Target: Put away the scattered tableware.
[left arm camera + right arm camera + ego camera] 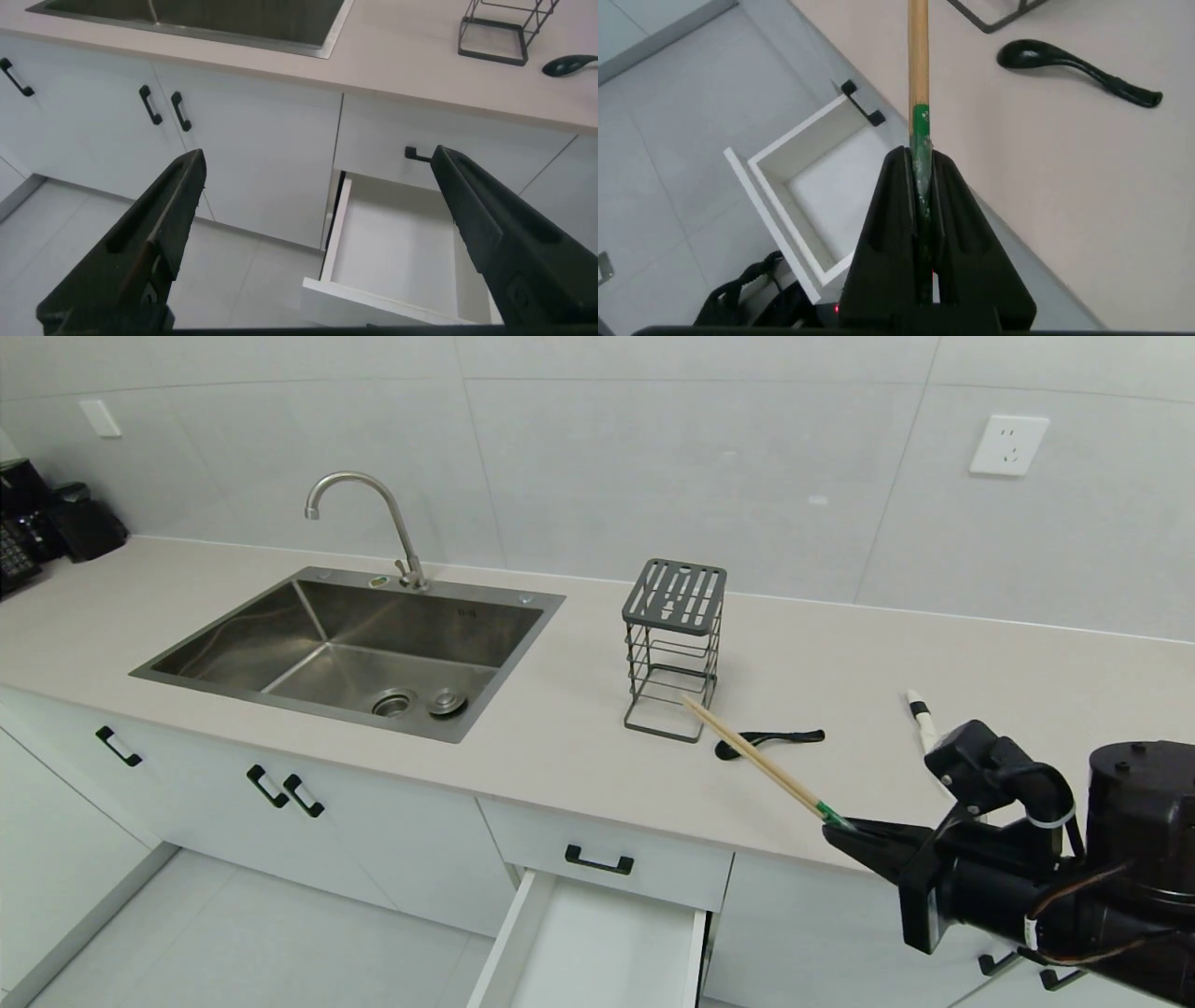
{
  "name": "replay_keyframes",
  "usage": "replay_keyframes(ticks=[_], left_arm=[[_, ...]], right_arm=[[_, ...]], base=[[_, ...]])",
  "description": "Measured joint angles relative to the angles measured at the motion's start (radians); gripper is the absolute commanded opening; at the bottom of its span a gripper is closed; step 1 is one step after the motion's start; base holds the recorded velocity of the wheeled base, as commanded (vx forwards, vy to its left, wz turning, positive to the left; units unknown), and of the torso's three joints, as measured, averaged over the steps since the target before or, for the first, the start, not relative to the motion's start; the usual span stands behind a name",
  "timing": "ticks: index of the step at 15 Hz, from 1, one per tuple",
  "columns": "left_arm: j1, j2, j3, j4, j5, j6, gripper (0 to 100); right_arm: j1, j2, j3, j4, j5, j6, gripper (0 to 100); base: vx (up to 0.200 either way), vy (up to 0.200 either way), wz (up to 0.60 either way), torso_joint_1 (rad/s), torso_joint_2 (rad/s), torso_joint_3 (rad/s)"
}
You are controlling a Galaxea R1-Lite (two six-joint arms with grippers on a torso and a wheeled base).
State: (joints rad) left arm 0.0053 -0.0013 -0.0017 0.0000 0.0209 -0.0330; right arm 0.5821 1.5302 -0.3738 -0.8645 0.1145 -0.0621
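White counter (579,709) here, my right tool (840,828) clenched on the chopsticks (756,761), their length aimed at the rack (674,599) just past the tips.

I get some room on the table (579,709) between sink (355,653) and rack (674,649). The rack stands right at the tip of my chopsticks (761,763); the spoon (784,738) lies near them. The drawer (597,943) below stands open.

Head high, wrists low — shared drawer (597,943)
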Motion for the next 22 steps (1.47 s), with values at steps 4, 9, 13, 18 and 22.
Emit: replay_keyframes(ticks=[4,9,13,18,22], left_arm=[[0.000,0.000,0.000,0.000,0.000,0.000,100],[0.000,0.000,0.000,0.000,0.000,0.000,100],[0.000,0.000,0.000,0.000,0.000,0.000,100],[0.000,0.000,0.000,0.000,0.000,0.000,100],[0.000,0.000,0.000,0.000,0.000,0.000,100]], right_arm=[[0.113,0.006,-0.156,0.199,0.000,0.000,0],[0.211,0.021,-0.245,0.260,-0.012,-0.030,0],[0.227,0.019,-0.254,0.225,-0.002,-0.103,0],[0.217,0.039,-0.203,0.143,0.080,-0.103,0],[0.234,0.067,-0.130,0.137,0.083,-0.110,0]], base=[[0.000,0.000,0.00,0.000,0.00,0.000],[0.000,0.000,0.00,0.000,0.00,0.000],[0.000,0.000,0.00,0.000,0.00,0.000],[0.000,0.000,0.00,0.000,0.00,0.000],[0.000,0.000,0.00,0.000,0.00,0.000]])
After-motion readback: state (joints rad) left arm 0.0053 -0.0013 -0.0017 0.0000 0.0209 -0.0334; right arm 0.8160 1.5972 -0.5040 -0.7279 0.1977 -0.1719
